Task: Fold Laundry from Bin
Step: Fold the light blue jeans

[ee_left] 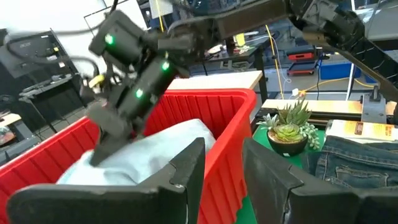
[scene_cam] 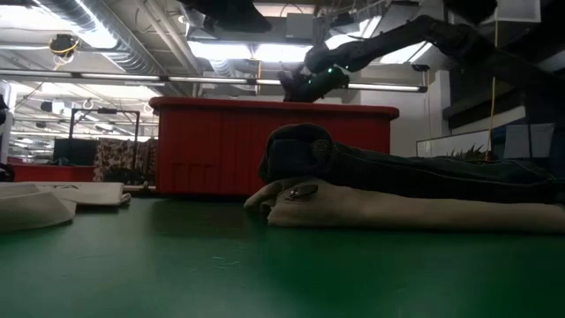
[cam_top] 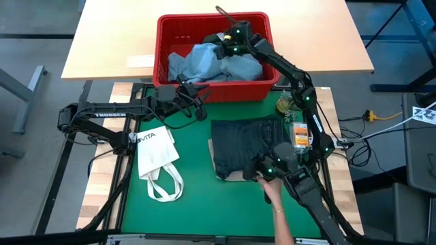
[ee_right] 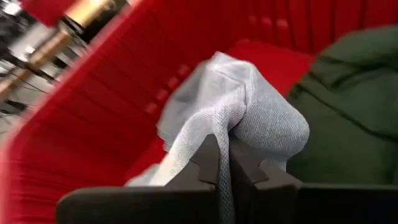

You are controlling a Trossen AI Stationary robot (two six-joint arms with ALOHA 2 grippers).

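The red bin (cam_top: pixel 162 47) stands at the table's far edge. In it lie light blue jeans (cam_top: pixel 203 61) and a dark olive-green piece (ee_right: pixel 348 106). My right gripper (ee_right: pixel 222 165) reaches down into the bin from the right and is shut on the light blue jeans; it also shows in the left wrist view (ee_left: pixel 106 146). My left gripper (ee_left: pixel 222 177) is open and empty, hovering just outside the bin's near wall (cam_top: pixel 204 92). Folded dark navy jeans (cam_top: pixel 245 146) lie on beige trousers (scene_cam: pixel 397 212) on the green mat. My right gripper pinches a bunched fold (ee_right: pixel 233 127) of the light blue jeans between its two fingers, several layers. The fingers come from above, slanting down into the bin. The fold stands up as a hump above the fingers; the rest of the garment (ee_left: pixel 155 149) lies in the bin.
A white tote bag (cam_top: pixel 155 153) with looped straps lies on the mat's left. A small potted plant (cam_top: pixel 285 105) and an orange-labelled box (cam_top: pixel 300 134) stand at the right, near the stack. A person's hand (cam_top: pixel 274 194) reaches in at the near edge, by the folded stack.
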